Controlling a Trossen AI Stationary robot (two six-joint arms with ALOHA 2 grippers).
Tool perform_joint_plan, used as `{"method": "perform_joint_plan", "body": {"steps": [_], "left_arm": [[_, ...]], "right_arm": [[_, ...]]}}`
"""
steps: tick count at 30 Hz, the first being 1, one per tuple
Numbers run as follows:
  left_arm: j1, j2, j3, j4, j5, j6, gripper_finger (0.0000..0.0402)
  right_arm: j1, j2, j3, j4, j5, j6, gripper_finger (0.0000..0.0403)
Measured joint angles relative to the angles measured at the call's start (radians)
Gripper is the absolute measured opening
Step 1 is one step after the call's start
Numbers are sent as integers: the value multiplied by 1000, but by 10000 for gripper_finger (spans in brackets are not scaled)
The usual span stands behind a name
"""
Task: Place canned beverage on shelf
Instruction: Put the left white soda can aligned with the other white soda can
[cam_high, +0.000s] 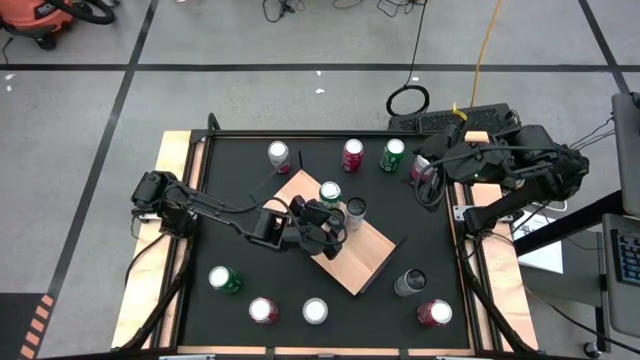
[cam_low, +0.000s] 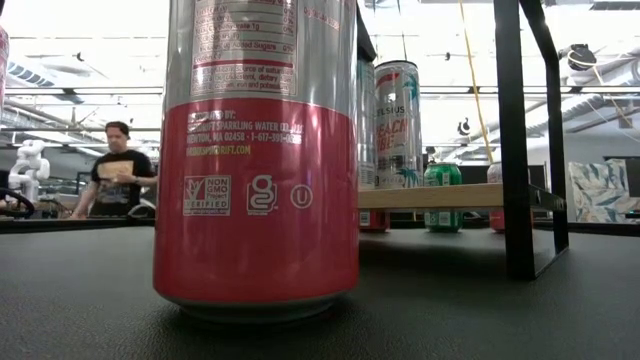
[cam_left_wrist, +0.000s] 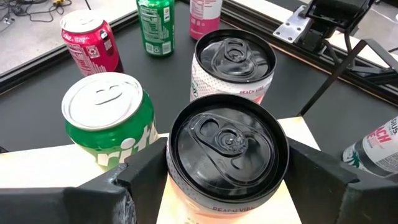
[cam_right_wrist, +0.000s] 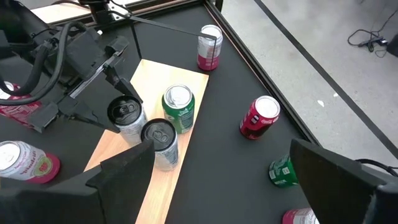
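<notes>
The shelf (cam_high: 360, 262) is a tan board lying askew in the middle of the black table. On it stand a green can (cam_left_wrist: 109, 124) and a black-topped can (cam_left_wrist: 231, 62). A second black-topped beverage can (cam_left_wrist: 227, 143) stands upright between the fingers of my left gripper (cam_high: 330, 228), which is shut on it. In the right wrist view this can (cam_right_wrist: 127, 118) appears to rest on the board. My right gripper (cam_right_wrist: 230, 186) hangs open, high over the table's far right part, holding nothing. My left gripper pinches the black-topped can by its side wall just below the top rim (cam_left_wrist: 180, 183), one finger (cam_left_wrist: 134, 177) on each side. The fingers come from the table's left, slanting downward. The can stays upright; its bottom is hidden by the gripper.
Loose cans stand around the shelf: four along the far edge (cam_high: 352, 153) and several along the near edge (cam_high: 315, 311). A red can (cam_low: 257, 150) fills the low view. The shelf's black corner rods (cam_low: 515, 140) stick up. A person (cam_low: 120, 170) stands beyond the table.
</notes>
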Motion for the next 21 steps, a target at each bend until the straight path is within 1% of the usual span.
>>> {"method": "perform_joint_plan", "body": {"steps": [8, 14, 16, 21], "left_arm": [[0, -1, 0, 9, 0, -6, 297], [-1, -2, 0, 5, 6, -7, 299], [-1, -5, 8, -13, 25, -6, 299], [-3, -63, 31, -84, 125, -5, 299]], "right_arm": [[0, 0, 0, 0, 0, 2, 351], [0, 0, 0, 1, 0, 2, 351], [0, 0, 0, 0, 0, 2, 351], [0, 0, 0, 0, -2, 3, 351]]}}
